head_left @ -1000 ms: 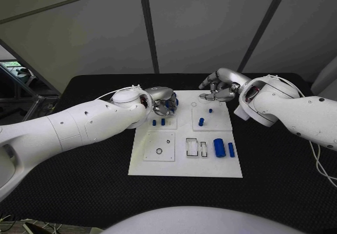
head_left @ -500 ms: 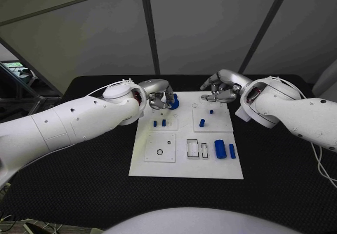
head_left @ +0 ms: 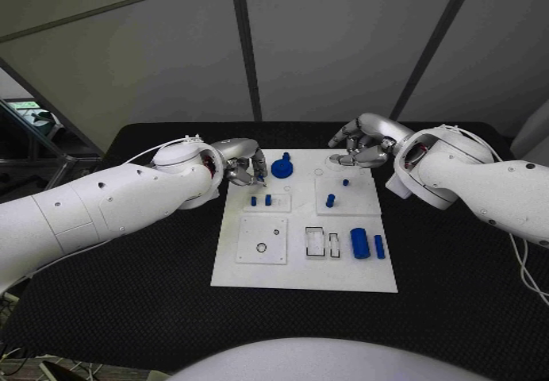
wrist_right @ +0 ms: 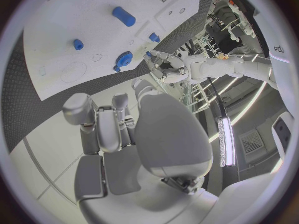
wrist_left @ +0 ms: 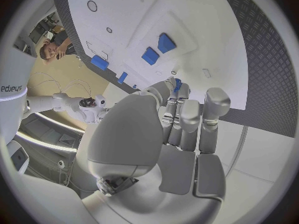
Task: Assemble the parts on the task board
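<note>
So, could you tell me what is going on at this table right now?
The robot is assembling small blue parts on the white task board. Its left hand sits at the board's far left corner beside a round blue part; whether it holds anything is unclear. Its right hand hovers curled over the far right corner. Two blue cylinders lie loose.

Left arm point(head_left: 103, 202) enters from the left and reaches toward the far left of the workspace, ending in the left hand point(head_left: 243, 168), whose fingers point(wrist_left: 189, 124) are curled in toward the palm and lie close together. Right arm point(head_left: 481, 186) enters from the right, its forearm angled toward the far centre. Right hand point(head_left: 364, 143) has its fingers point(wrist_right: 109, 124) bent in; nothing is visibly held.
</note>
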Motion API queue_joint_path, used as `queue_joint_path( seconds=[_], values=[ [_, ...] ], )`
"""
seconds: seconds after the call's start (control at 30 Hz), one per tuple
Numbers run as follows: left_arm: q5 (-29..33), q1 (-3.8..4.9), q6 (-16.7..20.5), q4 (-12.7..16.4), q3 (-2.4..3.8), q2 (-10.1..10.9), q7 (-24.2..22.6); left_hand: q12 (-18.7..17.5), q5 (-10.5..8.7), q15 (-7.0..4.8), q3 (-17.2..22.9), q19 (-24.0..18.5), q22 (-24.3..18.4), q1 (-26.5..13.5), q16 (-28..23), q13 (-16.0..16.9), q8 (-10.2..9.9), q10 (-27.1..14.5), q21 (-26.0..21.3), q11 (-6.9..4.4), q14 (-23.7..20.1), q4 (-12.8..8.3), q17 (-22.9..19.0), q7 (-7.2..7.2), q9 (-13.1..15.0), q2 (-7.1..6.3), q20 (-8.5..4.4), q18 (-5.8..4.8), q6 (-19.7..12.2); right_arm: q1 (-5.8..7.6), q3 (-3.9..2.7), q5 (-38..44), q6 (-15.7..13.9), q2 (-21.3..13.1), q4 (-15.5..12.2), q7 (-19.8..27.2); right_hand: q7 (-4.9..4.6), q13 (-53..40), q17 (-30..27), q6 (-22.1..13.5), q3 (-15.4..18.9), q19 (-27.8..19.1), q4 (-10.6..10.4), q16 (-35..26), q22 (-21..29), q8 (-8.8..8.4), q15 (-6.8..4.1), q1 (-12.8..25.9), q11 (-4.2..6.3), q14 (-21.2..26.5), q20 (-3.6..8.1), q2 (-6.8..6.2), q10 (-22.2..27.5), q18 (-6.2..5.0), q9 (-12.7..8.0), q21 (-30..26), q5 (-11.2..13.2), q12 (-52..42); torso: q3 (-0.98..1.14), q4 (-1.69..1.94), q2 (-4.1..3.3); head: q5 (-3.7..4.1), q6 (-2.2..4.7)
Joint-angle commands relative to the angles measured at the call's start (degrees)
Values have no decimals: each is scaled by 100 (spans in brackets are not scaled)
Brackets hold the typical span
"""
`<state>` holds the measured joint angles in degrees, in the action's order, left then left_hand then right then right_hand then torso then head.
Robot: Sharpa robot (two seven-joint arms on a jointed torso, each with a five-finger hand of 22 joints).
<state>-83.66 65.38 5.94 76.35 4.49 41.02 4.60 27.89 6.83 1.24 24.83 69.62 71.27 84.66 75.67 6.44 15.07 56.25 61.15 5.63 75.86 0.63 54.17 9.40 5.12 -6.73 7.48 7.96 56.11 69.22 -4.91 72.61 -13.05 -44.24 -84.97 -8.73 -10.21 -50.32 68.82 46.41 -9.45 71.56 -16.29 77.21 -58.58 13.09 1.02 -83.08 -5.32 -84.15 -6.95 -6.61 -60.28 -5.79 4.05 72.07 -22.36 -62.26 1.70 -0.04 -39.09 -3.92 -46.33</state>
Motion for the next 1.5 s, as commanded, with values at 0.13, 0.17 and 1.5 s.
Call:
queue_joint_path(
  seconds=[0.13,0.17,1.5],
  values=[
    [71,-42,-137,11,6,-12,100,-18,0,15,43,57,5,-26,38,-6,-34,51,34,-6,43,0,2,-2,-9,-25,-2,-92,44,8,-4,-5,-10,4,-2,38,2,-8,-8,29,-31,-35,2,-15,8,38,-41,32,23,-18,14,13,0,-63,9,-36,-22,0,5,-17,-9,-17,-1],
    [72,-48,-139,10,6,-14,100,-22,-1,14,43,62,11,-34,38,-6,-36,57,40,-8,44,0,-1,-3,-9,-28,-2,-93,49,8,-4,-5,-9,5,-2,38,2,-8,-8,29,-31,-35,2,-15,8,38,-41,32,23,-18,14,13,0,-63,9,-36,-22,0,5,-17,-9,-17,-1],
    [72,-79,-281,-85,8,-171,176,-33,0,7,60,72,27,-59,37,-2,-43,97,53,-17,47,0,-23,-9,-8,-17,-4,-94,89,8,-3,-5,-1,1,-7,27,5,3,-11,38,-40,-33,5,-20,9,52,-44,32,27,-19,17,13,1,-63,10,-40,-32,2,9,-15,-7,1,-25]
  ],
)
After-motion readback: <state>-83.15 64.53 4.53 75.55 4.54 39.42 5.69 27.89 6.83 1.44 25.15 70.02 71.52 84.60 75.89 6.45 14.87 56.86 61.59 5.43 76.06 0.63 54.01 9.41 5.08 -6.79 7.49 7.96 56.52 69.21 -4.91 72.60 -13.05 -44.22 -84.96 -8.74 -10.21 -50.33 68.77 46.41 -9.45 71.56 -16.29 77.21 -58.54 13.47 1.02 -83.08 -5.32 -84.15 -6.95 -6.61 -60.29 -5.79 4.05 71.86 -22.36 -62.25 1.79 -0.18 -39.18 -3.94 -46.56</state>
